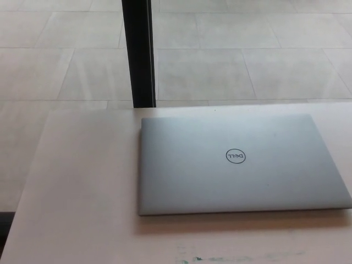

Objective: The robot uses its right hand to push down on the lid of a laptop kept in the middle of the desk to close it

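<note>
Neither the left hand nor the right hand shows anywhere in the head view, so the state of their fingers cannot be told and nothing is seen holding or touching anything. The flat silver-grey rectangular laptop point(239, 163) lies fully closed on the pale pinkish-white desk top point(77, 187), lid down and level, with a round dark logo point(235, 157) near the middle of the lid. It sits right of the desk's centre, its far edge close to the desk's far edge at 12 o'clock and its right corner running to the picture's edge at 3 o'clock. A shadow lies along its near edge at 6 o'clock. At 6 o'clock from the laptop, at the picture's bottom, a few faint greenish smudges point(236, 257) mark the desk surface. From the laptop's far left corner, at about 11 o'clock, a black upright post point(138, 52) rises behind the desk, standing on a floor of large light-grey tiles point(247, 55) that fills the upper half of the view. Nothing rests on the lid.
</note>
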